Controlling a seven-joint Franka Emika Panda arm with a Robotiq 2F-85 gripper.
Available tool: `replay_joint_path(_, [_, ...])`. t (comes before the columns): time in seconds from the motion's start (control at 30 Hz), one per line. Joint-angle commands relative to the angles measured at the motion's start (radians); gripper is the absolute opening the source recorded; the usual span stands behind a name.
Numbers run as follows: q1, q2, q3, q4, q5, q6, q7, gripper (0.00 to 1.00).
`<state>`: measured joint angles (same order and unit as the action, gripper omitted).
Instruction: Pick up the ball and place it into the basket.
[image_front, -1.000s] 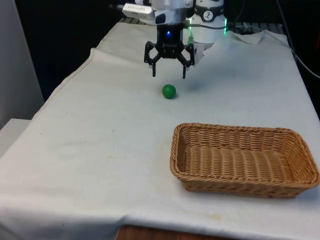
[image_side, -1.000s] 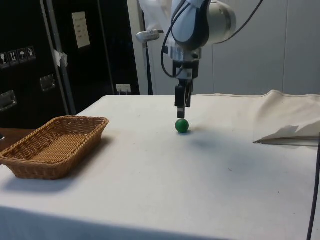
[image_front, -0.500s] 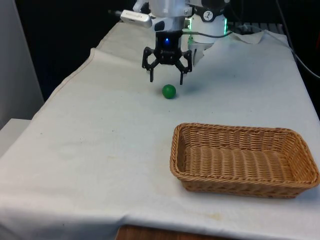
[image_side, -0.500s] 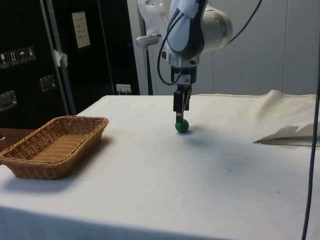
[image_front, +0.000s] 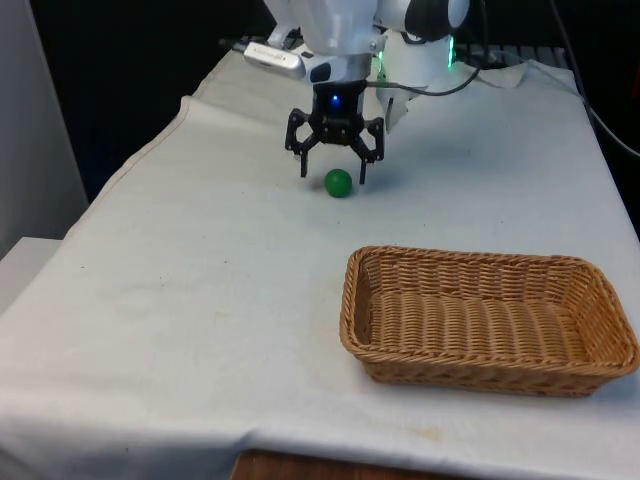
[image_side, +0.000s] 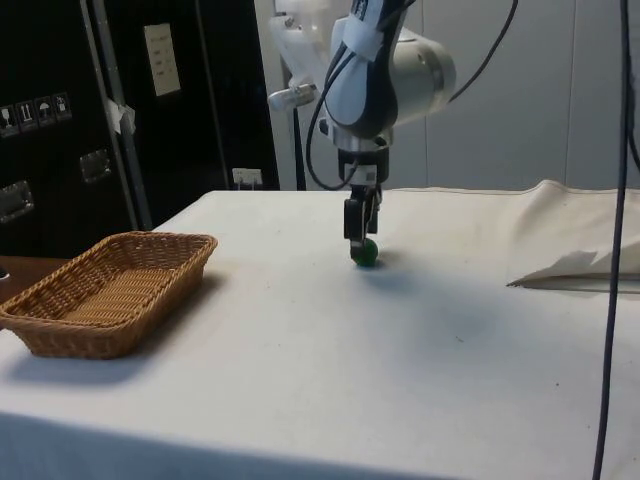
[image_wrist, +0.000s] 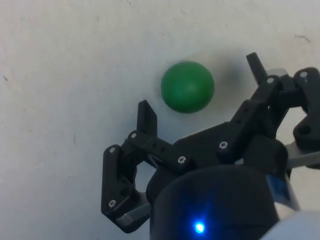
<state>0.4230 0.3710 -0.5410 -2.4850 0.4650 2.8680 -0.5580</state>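
The white cloth (image_front: 200, 300) covers the table across most of the front view. The white arm (image_front: 335, 30) is seen at top centre of the front view, reaching down from the far end. The wicker basket (image_front: 487, 320) sits at lower right of the front view and at lower left of the side view (image_side: 105, 290); nothing is seen inside it.

The gripper (image_front: 335, 178) is low over the cloth, upper centre of the front view. The fingers are spread wide, well apart, wider than the ball. Nothing is held. One fingertip (image_wrist: 146, 114) and the other (image_wrist: 254, 64) flank the green ball (image_wrist: 187, 86) in the wrist view, with a gap of cloth seen on each side, so no contact is seen.

The ball (image_front: 338, 182) lies on the cloth between the fingertips, well apart from the basket. In the side view the ball (image_side: 365, 254) is partly covered by the gripper (image_side: 358, 236).
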Motion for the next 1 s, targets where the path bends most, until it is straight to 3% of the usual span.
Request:
replay_joint_path(0.0, [-0.029, 0.002, 0.043, 0.009, 0.041, 0.005, -0.026, 1.0])
replay_joint_path(0.1, [-0.029, 0.023, 0.046, 0.022, 0.057, -0.006, -0.027, 1.0])
replay_joint_path(0.13, [-0.001, 0.032, 0.01, 0.019, 0.026, -0.008, -0.001, 1.0])
replay_joint_path(0.17, [-0.028, 0.026, 0.046, 0.024, 0.059, -0.008, -0.026, 1.0])
replay_joint_path(0.37, [-0.017, 0.046, 0.035, 0.031, 0.062, -0.012, -0.022, 0.98])
replay_joint_path(0.4, [-0.002, 0.06, 0.017, 0.032, 0.047, -0.013, -0.005, 0.91])
replay_joint_path(0.43, [-0.016, 0.046, 0.034, 0.031, 0.061, -0.012, -0.022, 0.91])
replay_joint_path(0.47, [-0.015, 0.046, 0.033, 0.031, 0.061, -0.012, -0.021, 0.82])
replay_joint_path(0.53, [-0.013, 0.047, 0.031, 0.03, 0.059, -0.012, -0.019, 0.46])
replay_joint_path(0.7, [-0.013, 0.044, 0.03, 0.029, 0.058, -0.015, -0.019, 0.03])
replay_joint_path(0.73, [-0.001, 0.052, 0.018, 0.032, 0.047, -0.019, -0.005, 0.0])
replay_joint_path(0.77, [-0.012, 0.044, 0.029, 0.029, 0.058, -0.015, -0.019, 0.0])
replay_joint_path(0.93, [-0.011, 0.045, 0.028, 0.029, 0.057, -0.015, -0.017, 0.0])
replay_joint_path(0.97, [-0.005, 0.041, 0.021, 0.028, 0.051, -0.019, -0.011, 0.0])
